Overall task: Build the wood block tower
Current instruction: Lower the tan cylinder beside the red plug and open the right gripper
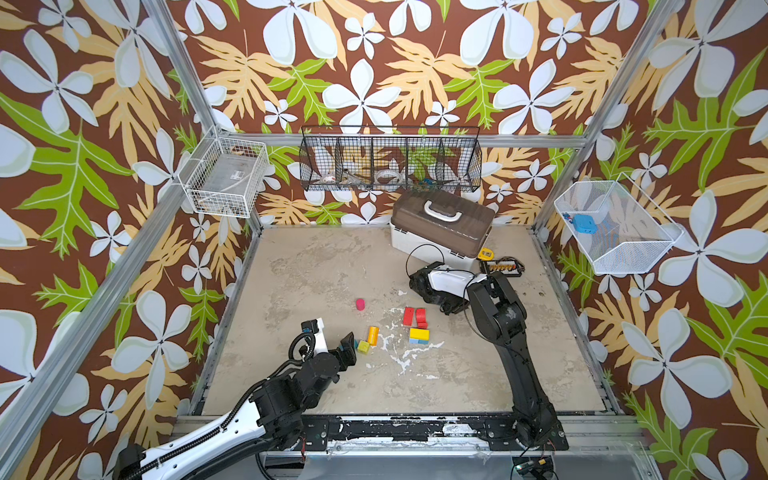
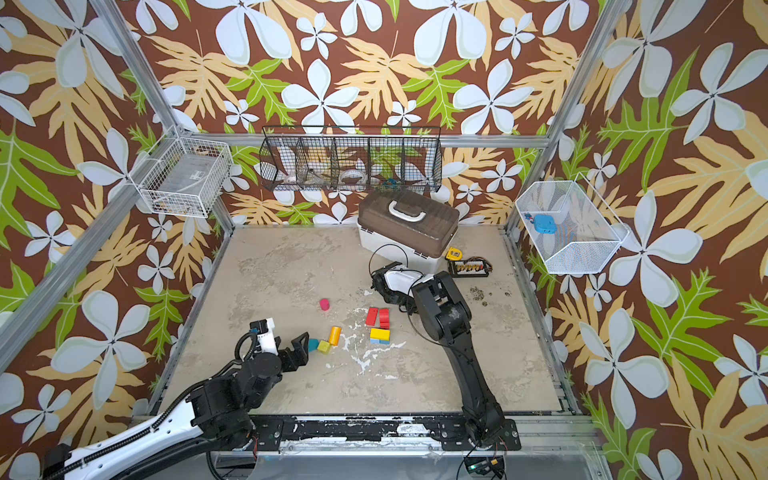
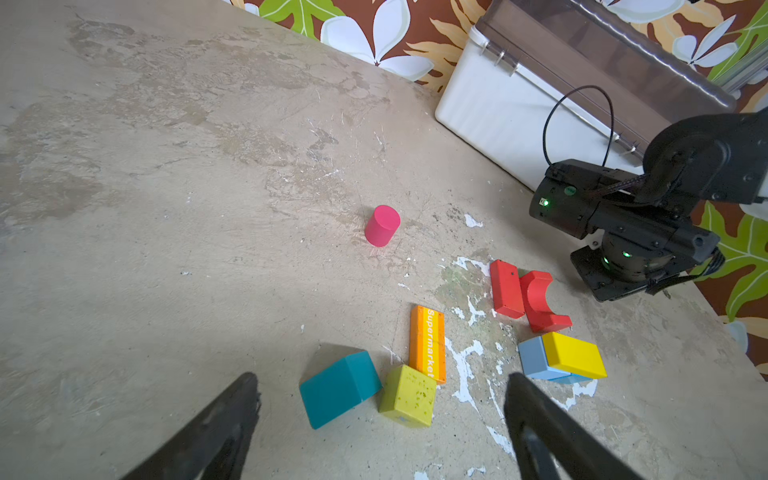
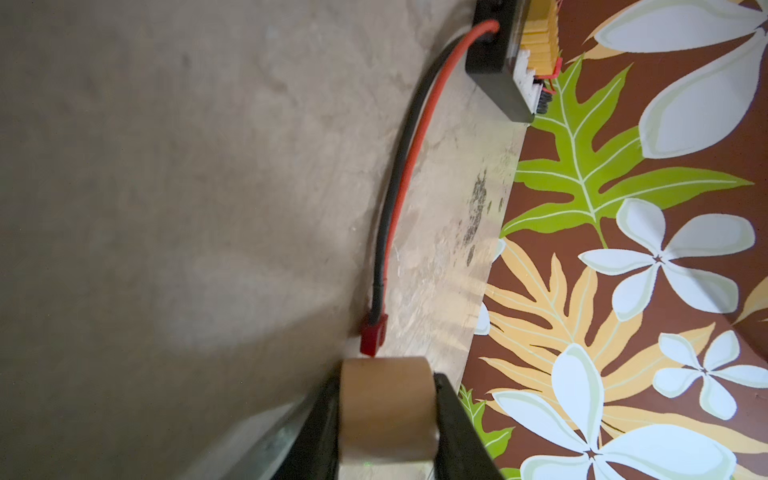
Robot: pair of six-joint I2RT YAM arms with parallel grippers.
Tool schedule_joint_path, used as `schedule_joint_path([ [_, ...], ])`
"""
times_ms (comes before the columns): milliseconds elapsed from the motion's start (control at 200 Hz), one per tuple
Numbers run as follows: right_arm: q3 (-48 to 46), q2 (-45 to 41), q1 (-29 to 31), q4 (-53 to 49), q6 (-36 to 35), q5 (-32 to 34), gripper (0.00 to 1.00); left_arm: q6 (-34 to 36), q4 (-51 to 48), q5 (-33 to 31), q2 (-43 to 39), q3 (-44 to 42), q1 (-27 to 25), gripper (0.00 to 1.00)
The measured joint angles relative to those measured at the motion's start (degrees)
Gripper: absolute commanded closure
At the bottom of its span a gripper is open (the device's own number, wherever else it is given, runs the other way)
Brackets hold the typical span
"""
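**Scattered stock, no tower raised.** The wood blocks (image 1: 409,316) lie mid-table: teal roof piece (image 3: 338,388), green cube (image 3: 409,395) touching the orange block (image 3: 428,343), red bar (image 3: 505,289) beside the red arch (image 3: 540,301), and pink cylinder (image 3: 382,225) apart. A yellow block (image 3: 573,355) seems to rest on a blue one.

Your left gripper (image 3: 382,380) hovers spread wide and empty near the teal and green pieces. Your right gripper (image 4: 388,432) clamps a bare wood block (image 4: 386,395).

Expect light, rigid, smooth-painted pieces. Grip across flat parallel faces, never the roof slopes.
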Motion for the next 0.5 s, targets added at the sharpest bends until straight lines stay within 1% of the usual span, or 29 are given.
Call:
schedule_joint_path([
  [55, -0.1, 0.0, 0.0, 0.0, 0.0, -0.1, 0.64, 0.2, 0.0, 0.0, 0.0, 0.0, 0.0, 0.07],
  [170, -0.1, 0.2, 0.1, 0.0, 0.0, 0.2, 0.54, 0.2, 0.0, 0.2, -0.1, 0.0, 0.0, 0.07],
  [340, -0.6, -0.3, 0.2, 0.3, -0.5, 0.6, 0.52, 0.2, 0.0, 0.3, -0.1, 0.0, 0.0, 0.07],
  [420, -1.1, -1.3, 0.3, 1.1, -1.6, -0.6, 0.52, 0.2, 0.0, 0.4, -0.1, 0.0, 0.0, 0.07],
  [500, -1.6, -2.4, 0.6, 2.1, -2.0, -2.4, 0.49, 0.2, 0.0, 0.4, -0.1, 0.0, 0.0, 0.07],
])
